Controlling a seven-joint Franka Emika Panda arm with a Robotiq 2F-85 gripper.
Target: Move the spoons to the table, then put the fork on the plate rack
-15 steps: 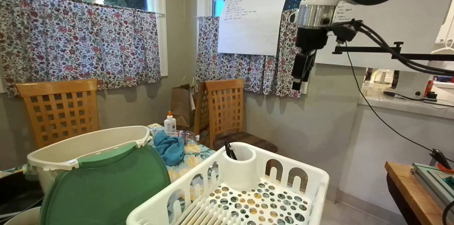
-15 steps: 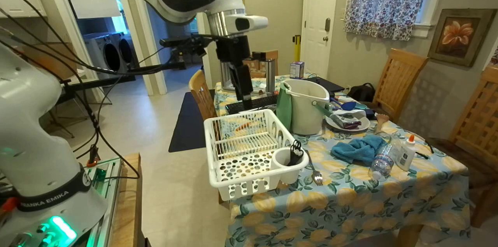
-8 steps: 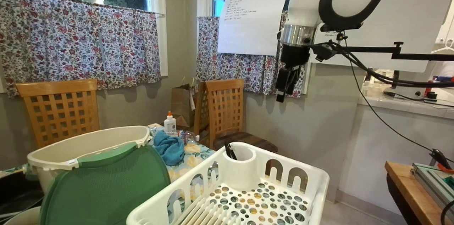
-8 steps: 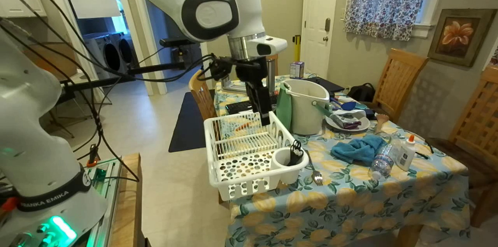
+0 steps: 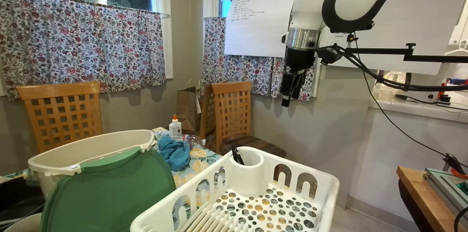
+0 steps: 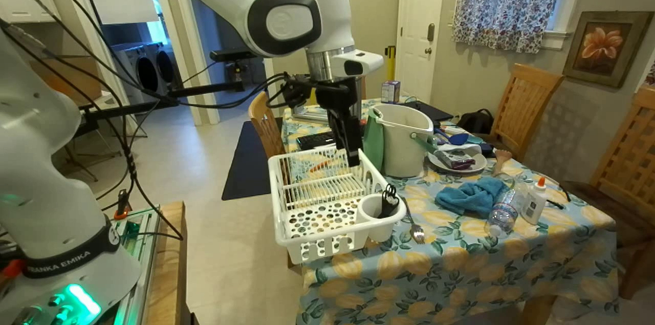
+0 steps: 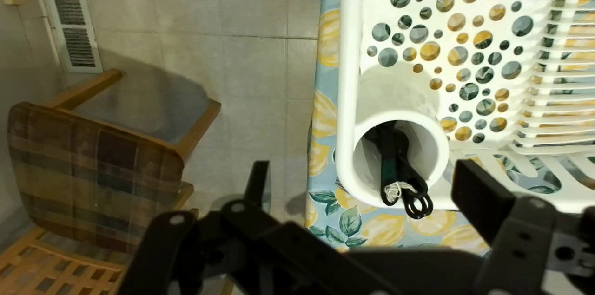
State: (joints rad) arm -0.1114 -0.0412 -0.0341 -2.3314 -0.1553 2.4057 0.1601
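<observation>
Fingers [image 7: 481,199] stand wide; you see black handles [image 7: 389,169], lower ends (shapes unclear) lost inside the cup [image 7: 430,148] of the plate rack [image 7: 351,44].

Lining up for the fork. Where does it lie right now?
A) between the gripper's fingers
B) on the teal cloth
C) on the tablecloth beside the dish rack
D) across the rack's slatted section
C: in an exterior view the fork shows with its tines on the lemon-print tablecloth, just outside the white dish-drying rack.
</observation>
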